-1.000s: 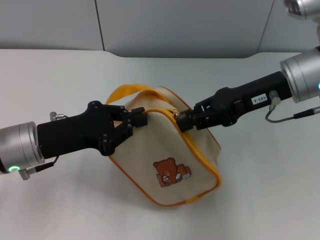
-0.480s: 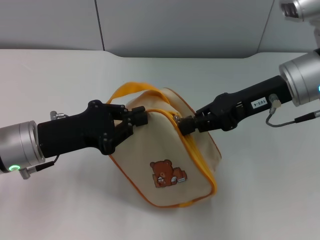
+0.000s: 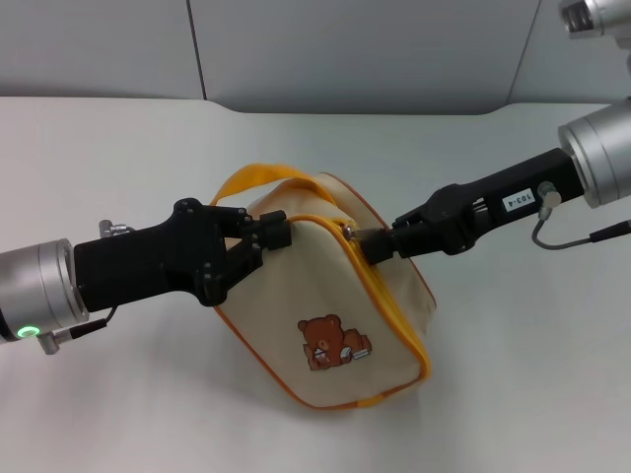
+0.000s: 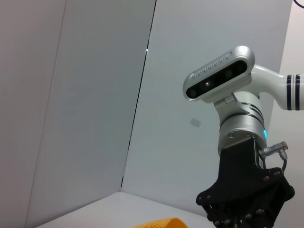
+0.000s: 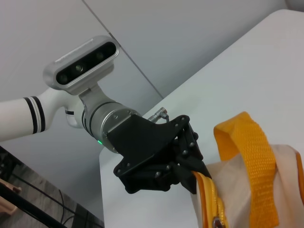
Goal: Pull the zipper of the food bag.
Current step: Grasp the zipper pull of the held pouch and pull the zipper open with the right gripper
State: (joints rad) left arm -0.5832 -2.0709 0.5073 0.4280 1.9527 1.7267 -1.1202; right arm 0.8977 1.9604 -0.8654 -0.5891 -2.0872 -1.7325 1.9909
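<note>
Mid-surface (image 3: 513, 394), my left tool (image 3: 279, 235) reaches level, clamped on the food bag (image 3: 325, 296) corner; my right tool (image 3: 371, 242), angled down, pinches the zipper (image 3: 389, 305) pull.

food bag (image 3: 325, 305) flanked by left gripper (image 3: 279, 234), right gripper (image 3: 367, 246); table (image 3: 118, 148) open around.

White table (image 3: 118, 148) with a matte surface, evenly lit. Grey panelled wall (image 3: 345, 49) behind it; a dark vertical seam (image 3: 195, 49) divides two panels.
</note>
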